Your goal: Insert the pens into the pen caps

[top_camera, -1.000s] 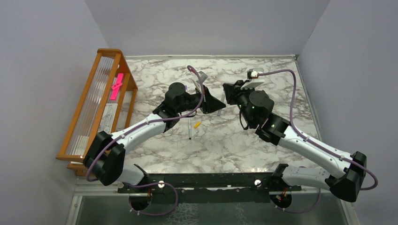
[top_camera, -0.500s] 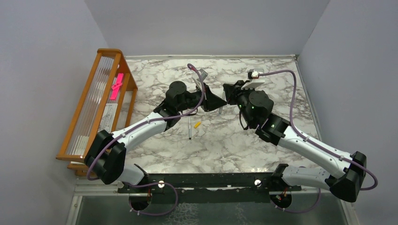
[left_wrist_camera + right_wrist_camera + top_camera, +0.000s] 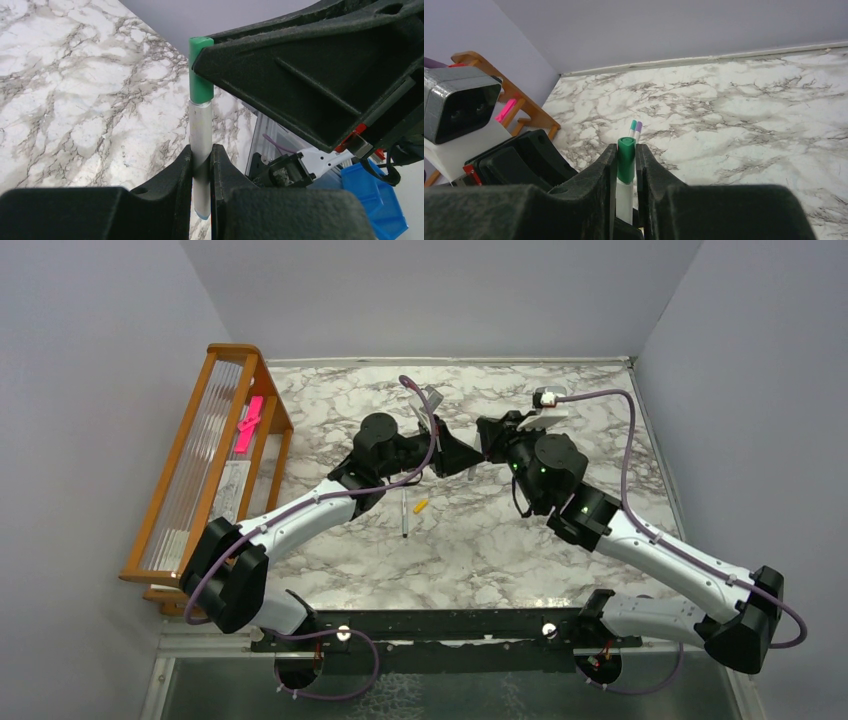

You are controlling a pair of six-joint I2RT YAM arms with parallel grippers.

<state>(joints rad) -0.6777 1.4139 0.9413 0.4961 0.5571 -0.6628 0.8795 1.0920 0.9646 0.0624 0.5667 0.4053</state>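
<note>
My left gripper (image 3: 468, 457) (image 3: 201, 159) is shut on a white-grey pen (image 3: 201, 127) and holds it above the table. My right gripper (image 3: 488, 443) (image 3: 626, 156) is opening around a green cap (image 3: 626, 161) (image 3: 200, 75). The cap sits on the end of that pen, whose barrel (image 3: 624, 200) shows below it. The two grippers meet tip to tip mid-table. Another pen (image 3: 404, 516) and an orange cap (image 3: 421, 506) lie on the marble in front of the left arm. Two pens with teal (image 3: 632, 126) and purple (image 3: 638, 127) caps lie beyond the right fingers.
A wooden rack (image 3: 262, 377) stands along the left wall with a bright pink strip (image 3: 248, 423) in it. The marble table (image 3: 560, 390) is walled at the back and on both sides. Blue bins (image 3: 370, 192) show past the table edge.
The two grippers have stayed tip to tip. The loose pen and the orange cap have not moved.
</note>
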